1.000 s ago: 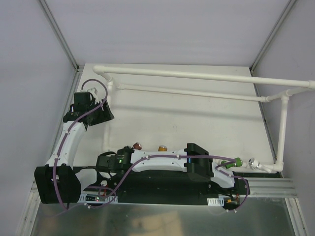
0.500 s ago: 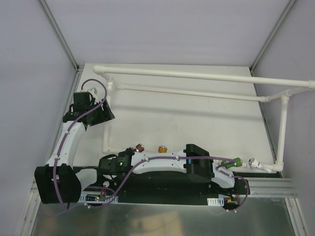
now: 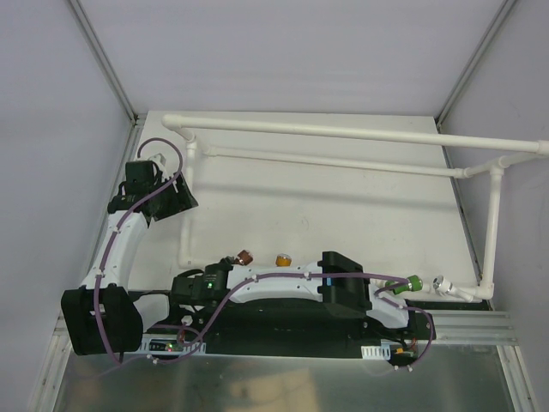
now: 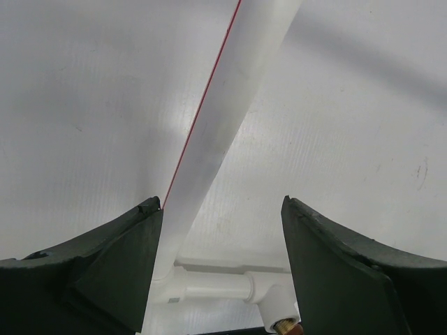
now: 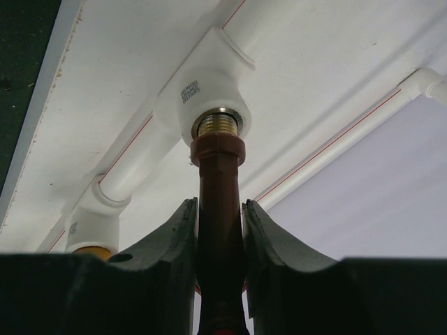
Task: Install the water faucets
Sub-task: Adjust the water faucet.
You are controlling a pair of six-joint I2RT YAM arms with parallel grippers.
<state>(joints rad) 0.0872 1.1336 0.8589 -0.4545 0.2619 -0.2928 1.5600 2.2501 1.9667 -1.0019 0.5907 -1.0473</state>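
Yeah, the right gripper (image 5: 218, 208) is clamped on the brown faucet (image 5: 218, 164) at the white fitting (image 5: 202, 87). The left gripper (image 4: 220, 204) is wide open over a pipe (image 4: 227, 105).

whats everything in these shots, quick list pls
brown faucet: 1, brown, brass end in a white fitting on the near pipe, clamped by the right gripper
orange faucet: 1, orange, in the next fitting along from the brown one
green faucet: 1, green, toward the near pipe's right end
silver piece: 1, silver, just right of the green faucet, too small to identify
pipe frame: 1, white with a thin red line, running along the table's edges
table: 1, white, under the frame
left gripper: 1, black, open, with the frame's left pipe below its fingers
right gripper: 1, black, shut on the brown faucet
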